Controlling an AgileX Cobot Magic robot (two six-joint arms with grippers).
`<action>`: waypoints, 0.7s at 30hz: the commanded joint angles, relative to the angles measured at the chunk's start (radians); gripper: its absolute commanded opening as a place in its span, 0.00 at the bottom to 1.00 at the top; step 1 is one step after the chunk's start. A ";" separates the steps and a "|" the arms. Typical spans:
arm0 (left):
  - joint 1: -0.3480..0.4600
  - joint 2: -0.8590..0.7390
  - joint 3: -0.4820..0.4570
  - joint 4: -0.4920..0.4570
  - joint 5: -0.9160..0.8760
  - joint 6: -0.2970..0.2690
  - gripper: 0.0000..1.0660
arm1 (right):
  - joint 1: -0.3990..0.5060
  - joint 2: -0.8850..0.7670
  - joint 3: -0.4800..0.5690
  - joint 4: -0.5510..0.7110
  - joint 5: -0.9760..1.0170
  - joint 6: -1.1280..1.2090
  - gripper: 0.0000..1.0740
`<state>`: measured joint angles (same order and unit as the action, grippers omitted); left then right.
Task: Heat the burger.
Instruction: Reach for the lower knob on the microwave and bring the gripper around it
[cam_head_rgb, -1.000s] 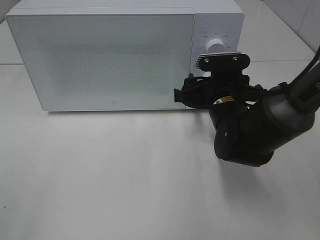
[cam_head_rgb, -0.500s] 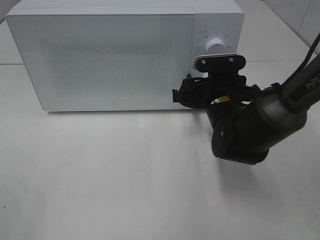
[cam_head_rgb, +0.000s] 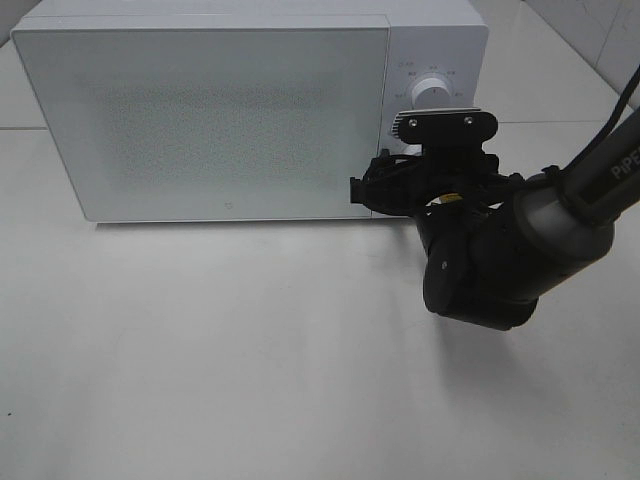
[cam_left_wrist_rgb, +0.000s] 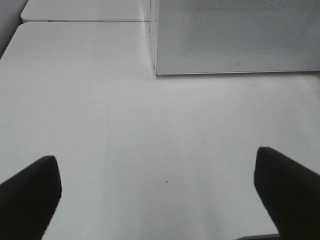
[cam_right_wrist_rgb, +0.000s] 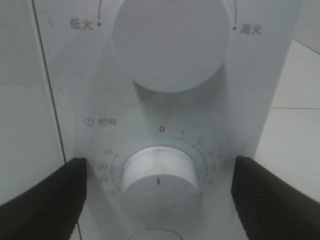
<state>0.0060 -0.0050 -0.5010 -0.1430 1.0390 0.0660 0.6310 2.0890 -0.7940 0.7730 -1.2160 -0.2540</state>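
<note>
On the table (cam_head_rgb: 250, 360) stands the microwave (cam_head_rgb: 220, 120), door shut, inside hidden

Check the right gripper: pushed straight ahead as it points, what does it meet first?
Most likely the timer knob on the front of the microwave. It sits centred between the open fingers of the right gripper, which would pass either side. The gap to it is hard to judge.

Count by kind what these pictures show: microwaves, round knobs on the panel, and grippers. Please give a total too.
microwave: 1
knobs: 2 (upper knob, timer knob)
grippers: 2 (left gripper, right gripper)
Total: 5
</note>
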 joint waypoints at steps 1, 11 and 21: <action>0.001 -0.027 0.006 -0.008 -0.004 -0.001 0.97 | -0.003 -0.002 -0.010 -0.004 -0.106 -0.003 0.71; 0.001 -0.027 0.006 -0.008 -0.004 -0.001 0.97 | -0.003 -0.002 -0.010 -0.007 -0.132 -0.006 0.55; 0.001 -0.027 0.006 -0.008 -0.004 -0.001 0.97 | -0.003 -0.002 -0.010 -0.007 -0.130 -0.006 0.00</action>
<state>0.0060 -0.0050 -0.5010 -0.1430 1.0390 0.0660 0.6310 2.0890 -0.7940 0.7740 -1.2160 -0.2540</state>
